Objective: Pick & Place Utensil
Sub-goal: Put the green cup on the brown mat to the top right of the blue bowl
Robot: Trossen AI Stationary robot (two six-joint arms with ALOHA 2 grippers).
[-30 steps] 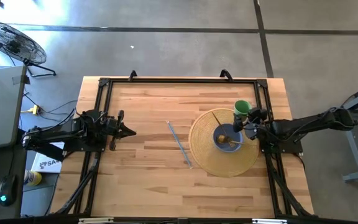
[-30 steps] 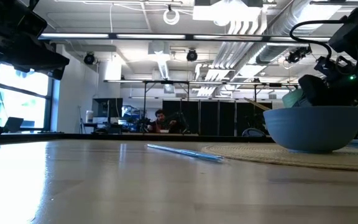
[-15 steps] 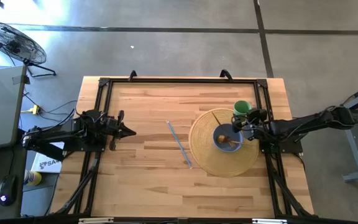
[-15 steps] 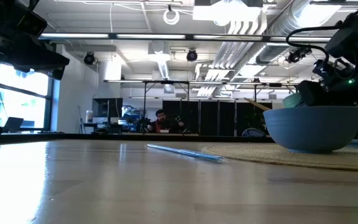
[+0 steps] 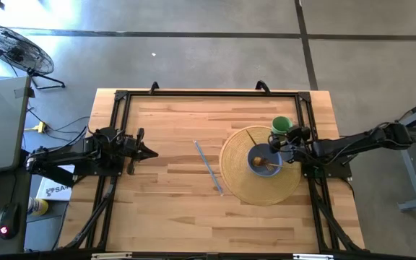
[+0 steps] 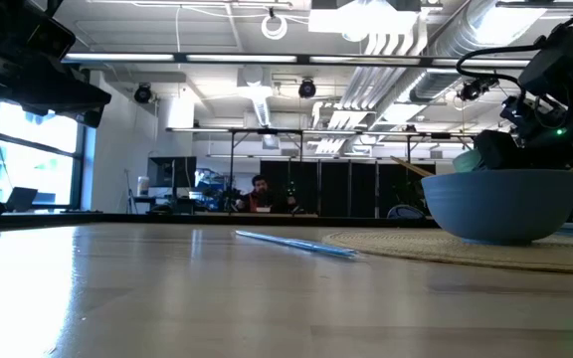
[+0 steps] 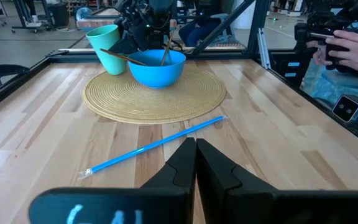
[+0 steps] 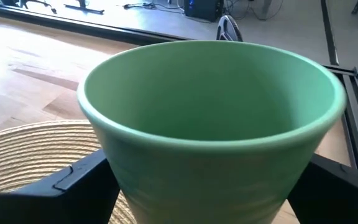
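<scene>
A blue bowl (image 5: 264, 159) stands on a round woven mat (image 5: 240, 177) and holds wooden utensils (image 7: 165, 51). One handle juts over the bowl's rim toward a green cup (image 5: 282, 126), which stands on the mat's far right part. A blue straw (image 5: 209, 167) lies flat on the table left of the mat. My right gripper (image 5: 283, 139) is open just behind the cup and the bowl. In the right wrist view its fingers (image 8: 73, 177) flank the cup (image 8: 210, 124). My left gripper (image 5: 149, 152) is shut and waits near the table's left edge. My right gripper has one finger on each side of the green cup's lower wall (image 8: 129, 180), coming level from the table's right. I cannot tell whether the fingers touch the wall. The cup stands tilted on the mat.
A black frame (image 5: 208, 94) runs around the table top. Bare wood lies between the left gripper and the straw. A person's hands (image 7: 353, 46) show beyond the table's near edge, and another person (image 6: 259, 194) sits far off in the room.
My right gripper has hardly moved and is still at the green cup. The bowl, cup and straw have stayed where they were.
</scene>
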